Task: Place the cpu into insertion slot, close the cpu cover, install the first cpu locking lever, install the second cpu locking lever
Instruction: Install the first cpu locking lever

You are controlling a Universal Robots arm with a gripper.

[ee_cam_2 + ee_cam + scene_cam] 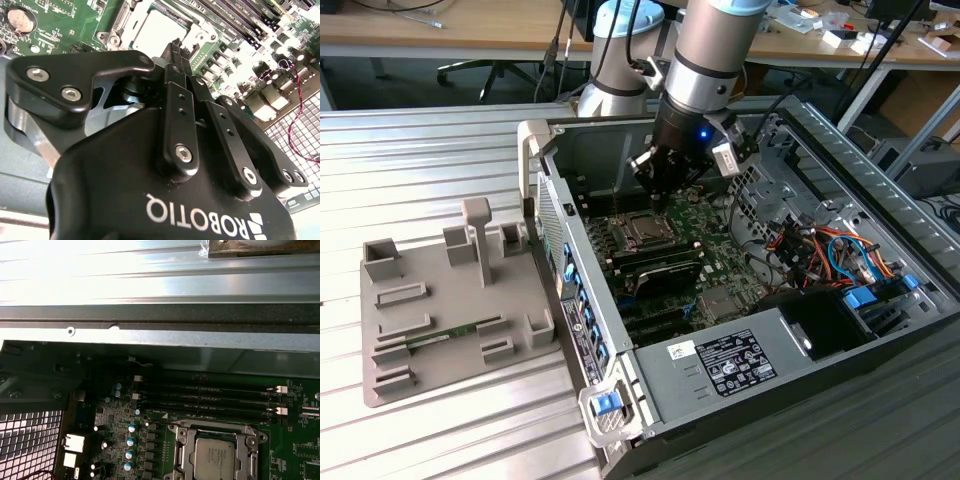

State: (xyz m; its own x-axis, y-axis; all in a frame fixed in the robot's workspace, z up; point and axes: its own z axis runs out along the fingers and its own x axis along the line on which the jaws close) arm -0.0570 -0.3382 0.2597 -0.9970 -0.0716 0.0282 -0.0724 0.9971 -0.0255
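Where the exterior view looks down from nearest, a grey fixture tray with upright posts lies on the ribbed metal table, just beside the open computer case. Deeper in the case lies the green motherboard, with a black module on it. Beyond that module sits the insertion slot, and the cpu lies seated in it, its silvery top facing up. In the first wrist view the chip shows through the cut-out of the cpu cover, which appears to lie flat around it (the frame's far edge is cut off, so I am not certain it is fully down). Long black memory slots run just beside the socket.

Above the socket hangs the gripper, its tip just over the socket's far edge; contact cannot be judged. In the second wrist view the black fingers lie pressed together, nothing between them, pointing toward the chip. Farthest back stand desks.
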